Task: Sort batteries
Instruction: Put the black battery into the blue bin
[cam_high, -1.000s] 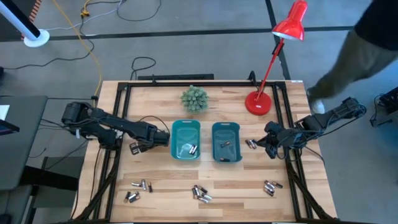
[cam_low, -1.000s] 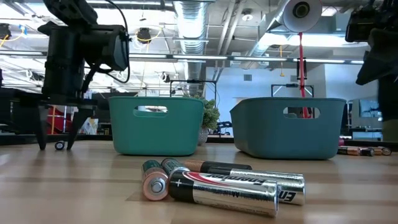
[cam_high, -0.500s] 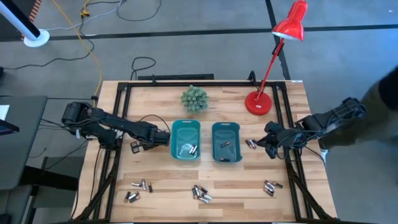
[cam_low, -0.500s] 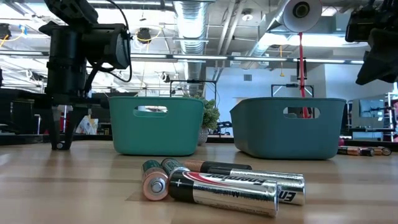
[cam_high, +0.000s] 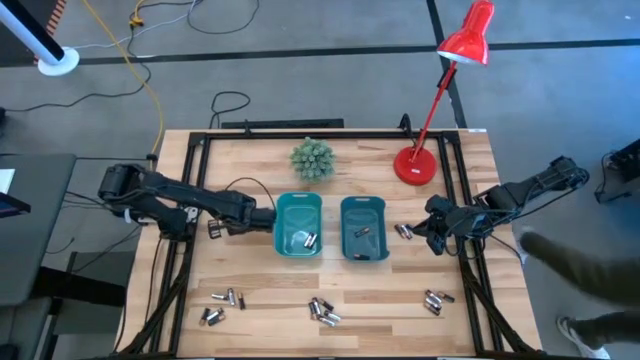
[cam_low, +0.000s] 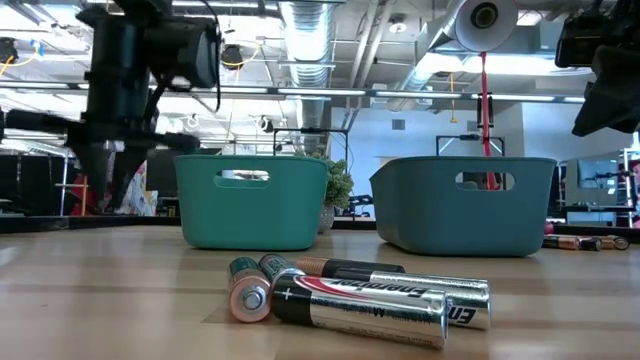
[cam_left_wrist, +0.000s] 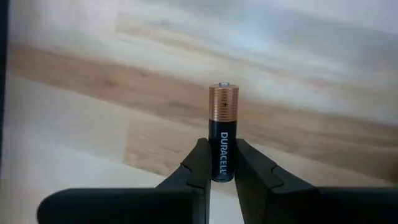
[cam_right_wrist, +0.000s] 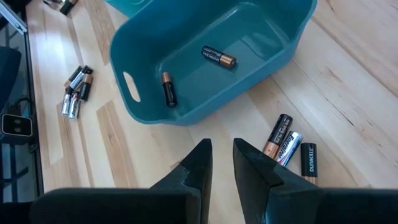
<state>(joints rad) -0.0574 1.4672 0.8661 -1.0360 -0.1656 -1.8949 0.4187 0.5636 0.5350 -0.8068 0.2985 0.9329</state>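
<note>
A: From above, how far along?
B: A few batteries (cam_high: 308, 240) sit in the two bins (cam_high: 298, 226); clusters wait near the front edge.
A: Left wrist?
B: Left gripper (cam_left_wrist: 221, 175) is clamped on a Duracell (cam_left_wrist: 222, 133), off the table.
A: Right?
B: Right gripper (cam_right_wrist: 219, 158) hovers empty, fingers slightly apart, beside three cells (cam_right_wrist: 289, 147).

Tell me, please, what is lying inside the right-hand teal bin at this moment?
Two black-and-copper batteries lie apart on the floor of the right teal bin. The near wall hides a strip of the floor from the right wrist view, so anything lying there cannot be seen.
</note>
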